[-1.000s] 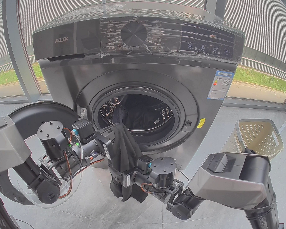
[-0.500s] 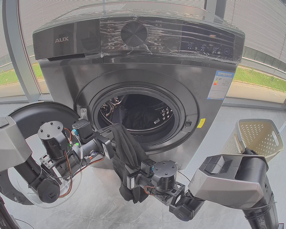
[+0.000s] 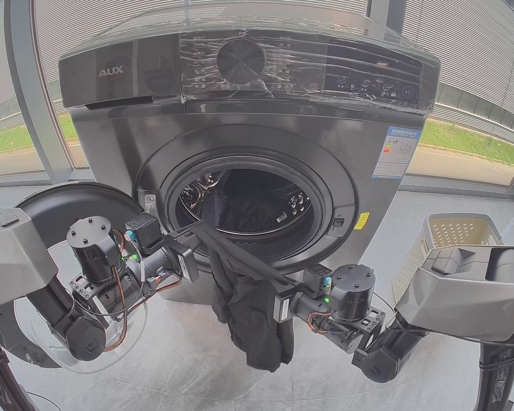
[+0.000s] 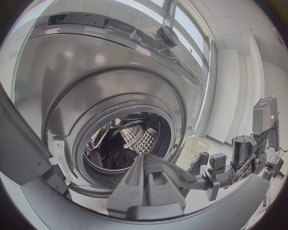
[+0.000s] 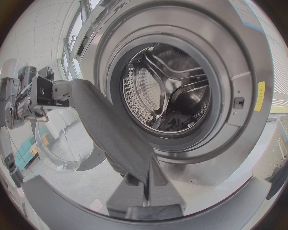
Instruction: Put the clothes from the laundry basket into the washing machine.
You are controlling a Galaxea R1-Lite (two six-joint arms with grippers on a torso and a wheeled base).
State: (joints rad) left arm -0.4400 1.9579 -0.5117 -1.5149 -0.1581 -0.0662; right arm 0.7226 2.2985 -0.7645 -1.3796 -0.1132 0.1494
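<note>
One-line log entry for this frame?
left tool: shut on black garment | right tool: shut on black garment | garment: stretched between tools, before open washing machine | status: not yet inside

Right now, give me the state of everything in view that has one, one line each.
Door: swung wide open to the left of the machine.
Drum: open, dark clothes lying inside.
Black garment: outside the drum, held taut at two ends, the rest hanging before the opening.
Left fingers: shut on the black garment.
Right fingers: shut on the black garment.
Basket: on the floor right of the machine, partly behind the right arm.
</note>
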